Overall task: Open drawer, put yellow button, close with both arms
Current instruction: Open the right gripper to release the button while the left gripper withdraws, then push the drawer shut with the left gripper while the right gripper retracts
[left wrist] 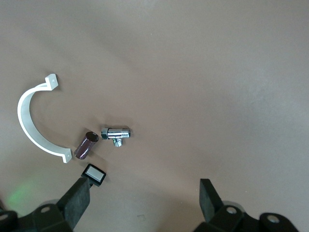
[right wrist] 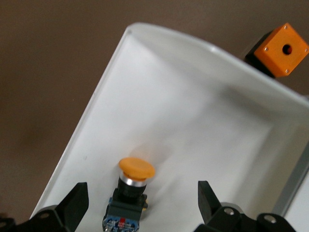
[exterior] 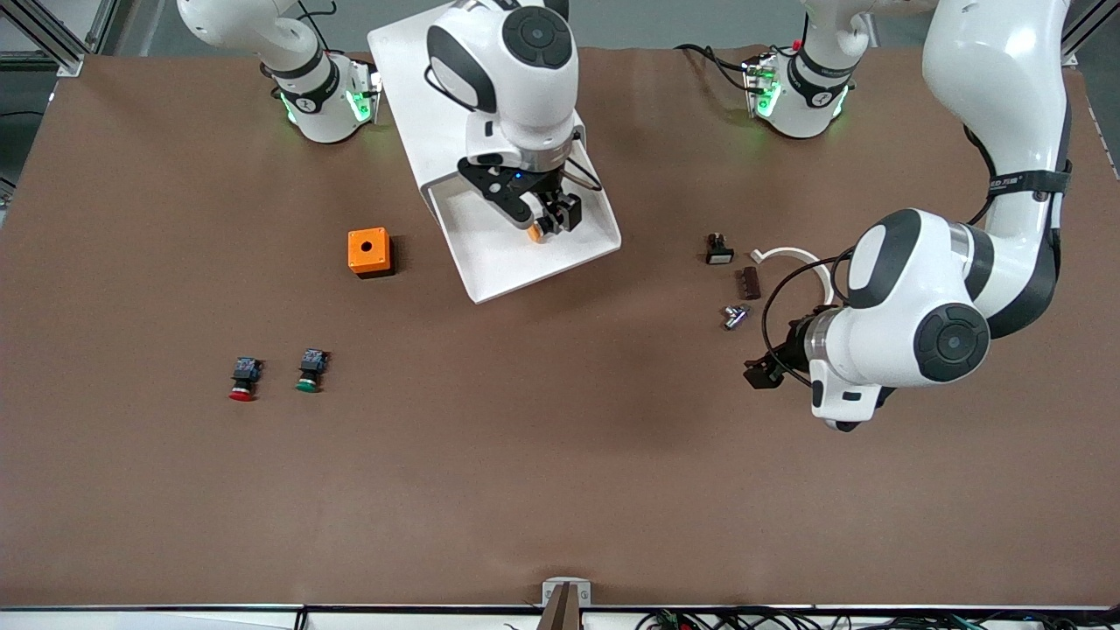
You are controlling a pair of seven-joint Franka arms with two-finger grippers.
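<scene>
My right gripper [right wrist: 140, 203] stands apart over the yellow button [right wrist: 129, 193] lying in the drawer [exterior: 560, 262], a light, hard piece best pinched across its black body; my left gripper [left wrist: 145, 203] waits open.

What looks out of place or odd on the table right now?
Nothing looks spilled or damaged. The yellow button lies on its side in the open drawer, between the open fingers of the right gripper. The cabinet sits skewed to the table edge. The left gripper waits open near small loose parts.

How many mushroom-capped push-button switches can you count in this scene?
3: the yellow button lies in the open drawer; the red button and green button lie side by side on the table, nearer the camera.
</scene>
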